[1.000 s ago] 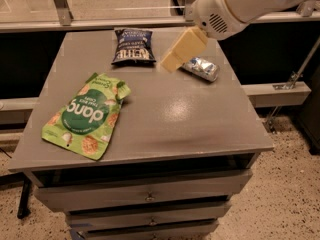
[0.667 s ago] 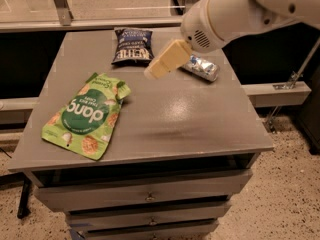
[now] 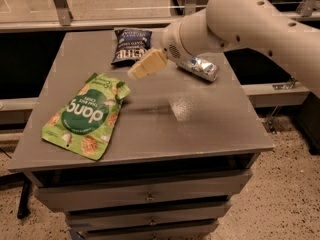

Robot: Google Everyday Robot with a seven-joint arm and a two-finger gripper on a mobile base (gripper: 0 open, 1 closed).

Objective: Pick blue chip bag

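Observation:
The blue chip bag is small, dark navy with white lettering, and lies flat at the far edge of the grey table. My gripper hangs over the table just in front of and slightly right of the bag, its pale fingers pointing left. It holds nothing that I can see. The white arm reaches in from the upper right.
A larger bright green "dang" pouch lies at the front left of the table. A crushed silver-blue can lies at the far right, partly behind the arm. Drawers sit below the tabletop. A metal rail runs behind the table.
My gripper has moved left and a little nearer, from over the can toward the spot in front of the blue chip bag. The objects have not moved.

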